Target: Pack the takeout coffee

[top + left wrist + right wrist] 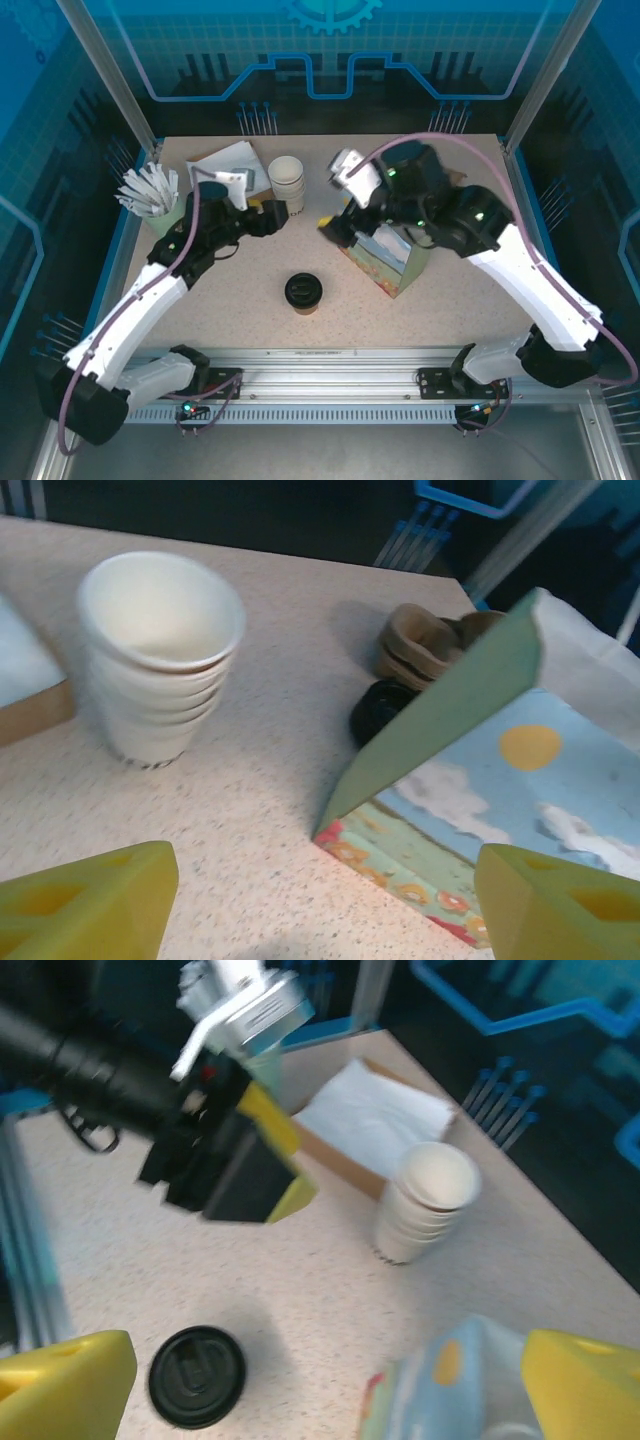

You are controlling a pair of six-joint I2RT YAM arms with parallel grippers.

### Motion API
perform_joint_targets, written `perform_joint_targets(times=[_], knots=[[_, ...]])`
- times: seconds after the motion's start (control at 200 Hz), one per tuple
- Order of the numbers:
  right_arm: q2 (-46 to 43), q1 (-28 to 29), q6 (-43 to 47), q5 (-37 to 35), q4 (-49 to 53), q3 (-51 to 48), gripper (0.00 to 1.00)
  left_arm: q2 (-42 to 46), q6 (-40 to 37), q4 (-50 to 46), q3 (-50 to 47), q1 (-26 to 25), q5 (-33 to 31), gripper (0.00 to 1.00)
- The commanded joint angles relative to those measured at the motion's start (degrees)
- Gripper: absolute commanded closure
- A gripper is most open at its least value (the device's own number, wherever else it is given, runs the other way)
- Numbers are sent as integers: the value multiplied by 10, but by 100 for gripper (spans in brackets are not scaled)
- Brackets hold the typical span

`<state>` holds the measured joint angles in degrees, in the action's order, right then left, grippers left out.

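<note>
My left arm (125, 320) and right arm (545, 290) share one build: smooth white shells on the long links, bulky black housings at the joints and bases. A mauve cable (63, 420) loops out by the left base, and a paler pink cable (440, 135) arcs above the right arm. Small green lights (482, 213) glow on its black joints. The left gripper (320, 870) has chunky yellow fingers (85, 905) with moulded hollows, and the right gripper (325, 1355) has matching fingers (585, 1385). A silver-white camera module (245, 1005) tops the left gripper's black body.
</note>
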<state>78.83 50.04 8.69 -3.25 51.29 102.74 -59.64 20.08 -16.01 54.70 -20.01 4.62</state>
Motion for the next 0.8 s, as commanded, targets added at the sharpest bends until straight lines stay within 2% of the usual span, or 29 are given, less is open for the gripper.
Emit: perform_joint_targets(times=[0.0,0.185,0.36,0.585,0.795], knots=[[46,58,0,-28,8,-36,0,49,50,-40,-35,42,-7,18],[120,92,-57,-20,23,-90,0,105,91,-102,-76,127,19,13],[202,96,-84,10,62,-78,0,123,102,-145,-93,189,58,11],[297,96,-85,1,142,-9,0,131,88,-166,-98,205,68,11],[347,99,-81,-12,173,26,1,132,86,-159,-100,206,76,11]])
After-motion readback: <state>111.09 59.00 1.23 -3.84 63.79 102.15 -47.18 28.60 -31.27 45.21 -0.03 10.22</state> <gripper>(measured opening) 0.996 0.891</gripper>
